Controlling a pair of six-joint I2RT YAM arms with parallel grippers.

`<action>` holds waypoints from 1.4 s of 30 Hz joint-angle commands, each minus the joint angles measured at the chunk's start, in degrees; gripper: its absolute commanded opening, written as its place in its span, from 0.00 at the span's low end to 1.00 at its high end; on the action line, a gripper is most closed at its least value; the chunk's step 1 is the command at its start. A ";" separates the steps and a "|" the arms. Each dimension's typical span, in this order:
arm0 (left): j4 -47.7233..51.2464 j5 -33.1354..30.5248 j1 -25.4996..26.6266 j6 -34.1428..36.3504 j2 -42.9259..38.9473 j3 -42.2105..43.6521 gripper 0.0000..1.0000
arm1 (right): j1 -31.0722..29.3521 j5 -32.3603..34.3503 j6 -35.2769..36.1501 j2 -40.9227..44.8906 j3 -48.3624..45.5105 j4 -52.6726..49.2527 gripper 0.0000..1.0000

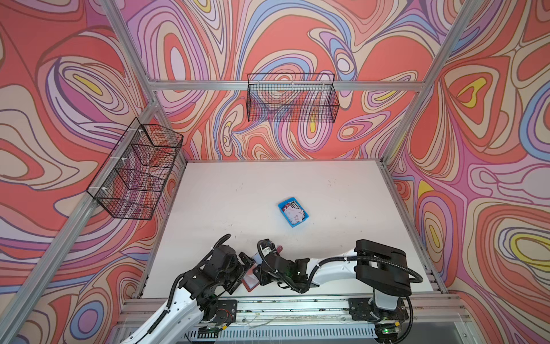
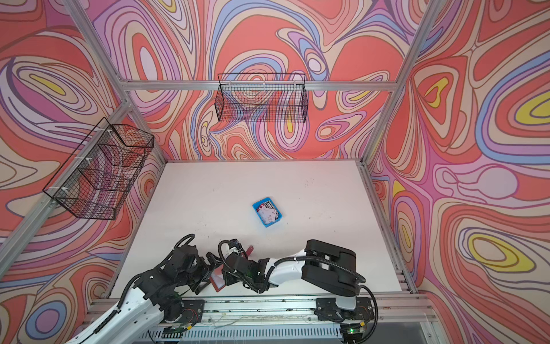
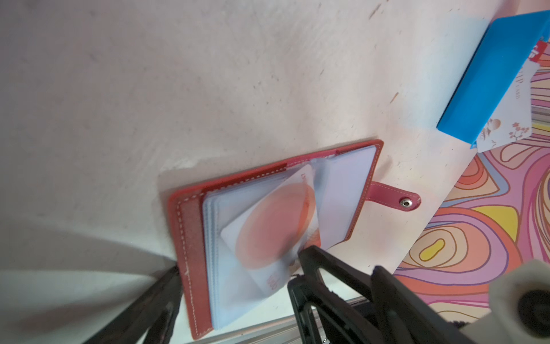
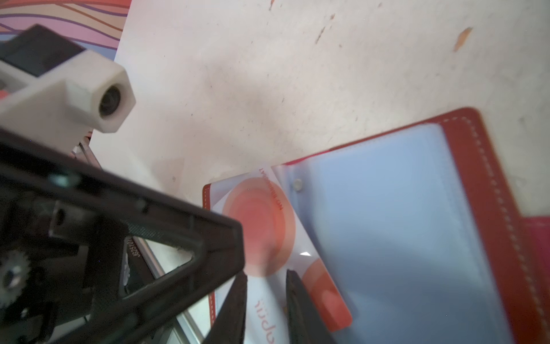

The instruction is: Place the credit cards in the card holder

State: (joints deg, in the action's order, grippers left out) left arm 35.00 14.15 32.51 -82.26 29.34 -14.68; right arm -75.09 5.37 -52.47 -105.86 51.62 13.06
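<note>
The red card holder (image 3: 192, 238) lies open near the table's front edge, its clear sleeve pages (image 4: 387, 223) up and its snap strap (image 3: 395, 198) spread out. One white credit card with a red disc (image 3: 268, 232) (image 4: 259, 226) lies askew on the pages, partly under a sleeve. My right gripper (image 4: 265, 300) hovers over that card's end, its fingers a narrow gap apart with nothing pinched. My left gripper (image 3: 241, 262) is wide open and straddles the holder's near end. In both top views the holder (image 1: 250, 280) (image 2: 218, 280) shows between the two wrists. More credit cards (image 1: 294, 214) (image 2: 269, 214) sit in the tray.
A small blue tray (image 1: 282, 205) (image 2: 257, 205) (image 3: 491, 74) stands mid-table behind the grippers. Two black wire baskets hang on the walls, one at the back (image 1: 293, 98) and one on the left (image 1: 137, 172). The aluminium front rail (image 1: 297, 303) runs just before the holder.
</note>
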 commanded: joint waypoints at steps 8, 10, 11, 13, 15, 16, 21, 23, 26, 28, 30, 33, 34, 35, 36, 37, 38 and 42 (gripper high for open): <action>-0.42 -2.31 -0.34 1.79 1.41 0.22 1.00 | -0.18 9.92 -1.06 7.16 -1.68 -4.93 0.27; -0.46 -2.29 -0.34 1.84 1.43 0.24 1.00 | 0.36 10.27 -1.28 6.96 -2.02 -5.86 0.27; -0.33 -2.37 -0.34 1.90 1.42 0.31 1.00 | 0.67 10.00 -1.53 6.54 -2.24 -5.78 0.27; -0.35 -2.48 -0.34 1.89 1.18 0.43 1.00 | 0.91 9.03 -1.84 5.48 -2.35 -5.41 0.27; -0.33 -2.58 -0.34 1.84 0.99 0.38 1.00 | 0.90 8.70 -1.88 3.82 -1.92 -5.76 0.27; -0.42 -2.57 -0.34 1.84 0.91 0.44 1.00 | 0.88 8.44 -1.97 3.07 -1.72 -5.85 0.27; 0.16 -2.55 -0.34 2.01 0.82 0.09 1.00 | 0.88 6.96 -1.60 1.39 -0.85 -5.23 0.27; 0.43 -2.69 -0.34 2.09 0.73 -0.15 1.00 | 0.87 6.16 -1.50 0.47 -0.23 -5.25 0.27; 0.88 -3.03 -0.34 2.18 0.23 -0.35 1.00 | 0.91 4.96 -1.56 -0.38 -0.02 -4.46 0.26; 1.16 -3.20 -0.34 2.10 -0.14 -0.32 1.00 | 0.67 4.18 -1.75 -0.35 -0.11 -3.74 0.26; 1.48 -3.54 -0.34 2.18 -0.47 -0.44 1.00 | -0.20 4.10 -1.88 -0.05 0.05 -3.20 0.26; 1.60 -3.83 -0.34 2.19 -0.52 -0.52 1.00 | -1.86 4.54 -2.24 -0.63 1.39 -3.44 0.26; 1.65 -3.79 -0.34 2.11 -0.51 -0.61 1.00 | -2.27 4.51 -2.35 -1.04 1.78 -3.54 0.25; 1.64 -3.83 -0.34 2.28 -0.51 -0.70 1.00 | -2.75 4.57 -2.50 -1.46 2.27 -3.56 0.25; 1.69 -3.78 -0.34 2.34 -0.51 -0.75 1.00 | -3.15 4.72 -2.66 -1.79 2.67 -3.62 0.25; 1.73 -3.81 -0.34 2.45 -0.51 -0.86 1.00 | -3.49 4.89 -2.88 -2.09 2.85 -3.61 0.25; 1.82 -3.80 -0.35 2.45 -0.59 -0.97 1.00 | -3.87 5.17 -3.07 -2.26 2.97 -3.47 0.25; 2.27 -3.95 -0.34 2.55 -1.02 -0.97 1.00 | -4.70 5.42 -3.60 -2.64 2.97 -2.60 0.25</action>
State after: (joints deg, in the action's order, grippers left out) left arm 34.72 11.31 32.51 -80.12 29.06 -14.68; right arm -79.15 10.83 -54.78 -107.44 53.69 9.47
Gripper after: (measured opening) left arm 0.998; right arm 0.246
